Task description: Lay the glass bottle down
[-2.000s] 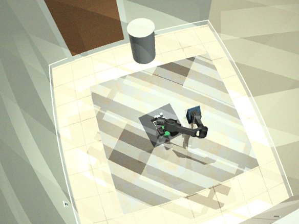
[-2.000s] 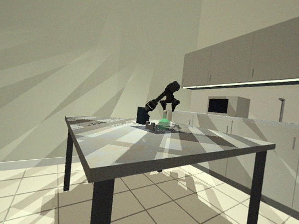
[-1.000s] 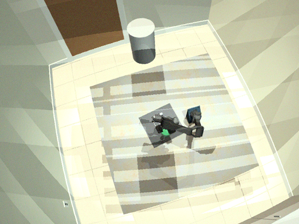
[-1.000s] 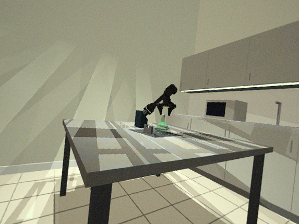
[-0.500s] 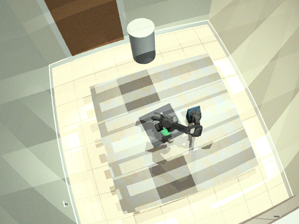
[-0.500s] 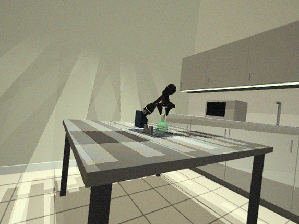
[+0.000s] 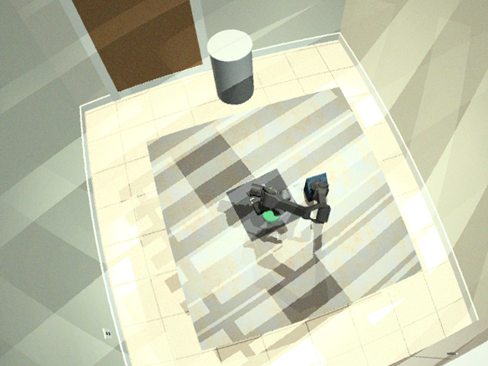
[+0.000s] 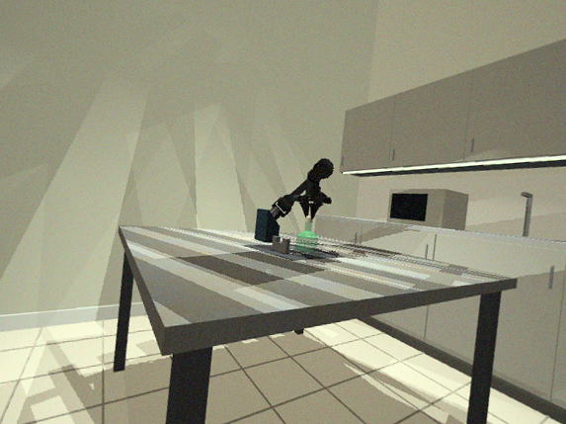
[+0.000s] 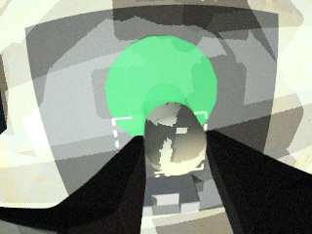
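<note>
Wall cabinets (image 8: 429, 120): hanging well apart from the hand, higher than it in the exterior view.

Table (image 7: 339, 135) (image 8: 231, 323): spreading below the hand on all sides, carrying the work area.

Grey cylinder (image 7: 232, 72): standing well apart from the hand, beyond the table edge in the top view.

Microwave (image 8: 452, 210): sitting well apart from the hand, on its right side in the exterior view.

Arm (image 7: 294, 207) (image 8: 299, 189): bending above the hand, reaching up and over from the blue block, with the gripper pointing down.

Dark mat (image 7: 271, 178) (image 9: 54, 63): lying flat directly under the hand.

Blue block (image 7: 317, 177) (image 8: 262, 225): standing near the hand, at the arm's foot, off the mat.

Glass bottle (image 7: 270, 216) (image 8: 306, 241) (image 9: 161, 68): standing upright below the hand, green body down at mat level, pale neck rising between the fingers. Not lying down.

Gripper (image 7: 261, 208) (image 8: 308, 218) (image 9: 175, 140): holding the bottle by the top of its neck, one finger pressing on each side. Not letting go.

Dashed outline (image 9: 116, 129): showing on the mat below the hand, partly hiding behind the neck in the wrist view. Bottle isn't lying in it.

Grey U-shaped rest (image 8: 280, 249) (image 9: 171, 184): sitting lower than the fingers, near the bottle body but apart from it, opening upward. Neck isn't resting in it.
</note>
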`<state>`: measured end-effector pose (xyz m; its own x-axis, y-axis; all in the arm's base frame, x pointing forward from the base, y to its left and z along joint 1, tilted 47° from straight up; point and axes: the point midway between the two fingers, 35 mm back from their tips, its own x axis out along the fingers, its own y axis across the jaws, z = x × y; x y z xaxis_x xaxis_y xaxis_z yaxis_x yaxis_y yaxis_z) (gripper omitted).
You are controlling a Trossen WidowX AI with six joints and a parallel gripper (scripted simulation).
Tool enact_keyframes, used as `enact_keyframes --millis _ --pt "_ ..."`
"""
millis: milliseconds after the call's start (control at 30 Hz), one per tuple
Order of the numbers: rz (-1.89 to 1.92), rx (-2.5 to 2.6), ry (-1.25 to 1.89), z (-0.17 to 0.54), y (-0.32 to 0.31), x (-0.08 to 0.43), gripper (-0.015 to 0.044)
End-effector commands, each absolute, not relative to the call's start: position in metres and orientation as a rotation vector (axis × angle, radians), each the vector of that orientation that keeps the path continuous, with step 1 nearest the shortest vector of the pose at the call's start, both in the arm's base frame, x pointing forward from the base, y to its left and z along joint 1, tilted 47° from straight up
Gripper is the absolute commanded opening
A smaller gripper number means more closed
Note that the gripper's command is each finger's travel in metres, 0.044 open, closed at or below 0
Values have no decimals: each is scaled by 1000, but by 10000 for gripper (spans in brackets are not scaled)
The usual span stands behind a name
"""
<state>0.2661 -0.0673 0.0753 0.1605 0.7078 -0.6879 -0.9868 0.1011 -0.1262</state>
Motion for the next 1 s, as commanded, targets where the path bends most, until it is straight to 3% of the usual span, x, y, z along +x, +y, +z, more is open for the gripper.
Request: enact_keyframes --millis 0,967 --pt "1343 -662 528 75 -68 266 122" --pt "1347 -633 510 65 -83 266 122"
